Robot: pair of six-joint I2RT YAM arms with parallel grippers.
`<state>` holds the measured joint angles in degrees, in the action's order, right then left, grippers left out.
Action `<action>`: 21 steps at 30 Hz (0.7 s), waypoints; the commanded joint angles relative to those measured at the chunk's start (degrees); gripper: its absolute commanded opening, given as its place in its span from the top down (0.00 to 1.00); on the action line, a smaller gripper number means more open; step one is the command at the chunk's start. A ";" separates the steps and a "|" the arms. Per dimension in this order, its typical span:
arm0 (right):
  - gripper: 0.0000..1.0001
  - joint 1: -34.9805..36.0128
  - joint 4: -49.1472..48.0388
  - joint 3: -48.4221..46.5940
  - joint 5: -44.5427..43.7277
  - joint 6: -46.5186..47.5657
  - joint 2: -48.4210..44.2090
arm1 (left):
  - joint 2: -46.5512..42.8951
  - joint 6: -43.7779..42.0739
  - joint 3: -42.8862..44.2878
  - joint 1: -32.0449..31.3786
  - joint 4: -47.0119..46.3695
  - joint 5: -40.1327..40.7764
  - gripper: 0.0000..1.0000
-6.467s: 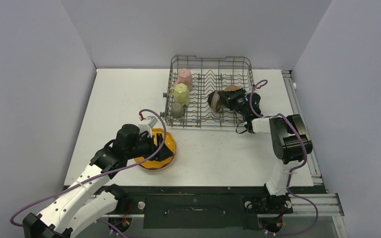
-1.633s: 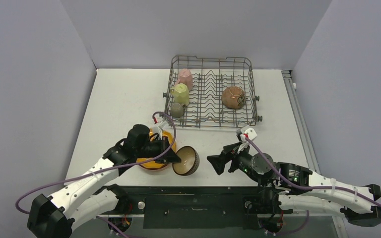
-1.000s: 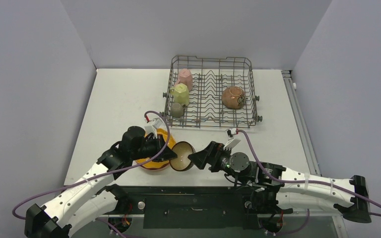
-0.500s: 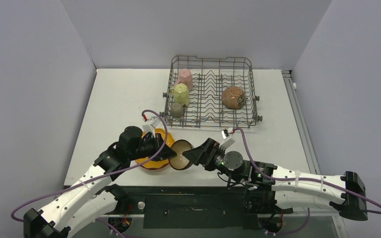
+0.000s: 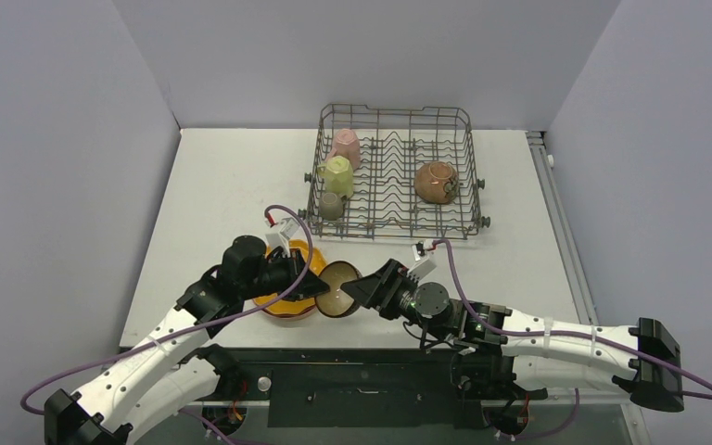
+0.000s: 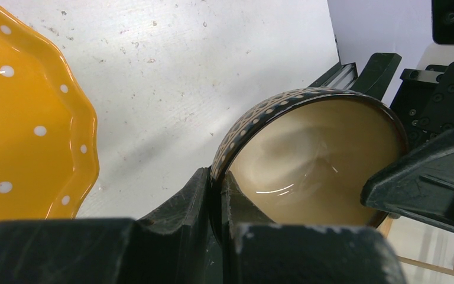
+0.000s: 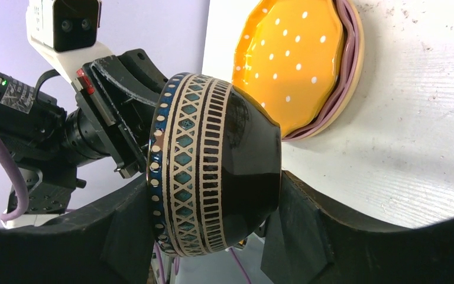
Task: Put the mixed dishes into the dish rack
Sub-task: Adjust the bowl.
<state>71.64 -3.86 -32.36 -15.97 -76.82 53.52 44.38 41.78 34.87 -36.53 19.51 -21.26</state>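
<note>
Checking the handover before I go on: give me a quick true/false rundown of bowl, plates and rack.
1. The left gripper pinches the held bowl's rim. True.
2. Another brown bowl sits in the dish rack. True.
3. The orange plate stands in the dish rack. False: it lies on the pink plate, on the table.
4. The right gripper is clear of the held bowl. False: it straddles that bowl.

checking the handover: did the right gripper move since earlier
Yes. The right gripper left the dish rack and came toward the near-left, now straddling the brown bowl beside the orange plate.
</note>
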 commanded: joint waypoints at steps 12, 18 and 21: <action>1.00 -0.44 -4.88 0.66 -1.18 -1.05 -0.72 | 1.13 0.41 3.14 0.24 -4.38 -2.83 0.85; 1.00 -0.52 -4.29 0.54 -3.14 -0.29 -2.18 | 1.84 -0.37 3.34 0.24 -3.43 -2.62 0.62; 1.00 -0.99 -3.46 0.14 -4.08 0.46 -2.84 | 2.16 -0.81 3.63 0.24 -3.07 -2.34 0.54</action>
<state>71.46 -2.68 -30.96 -16.82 -76.97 53.34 46.33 41.71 35.11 -36.42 19.05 -22.83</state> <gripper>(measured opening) 0.615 0.423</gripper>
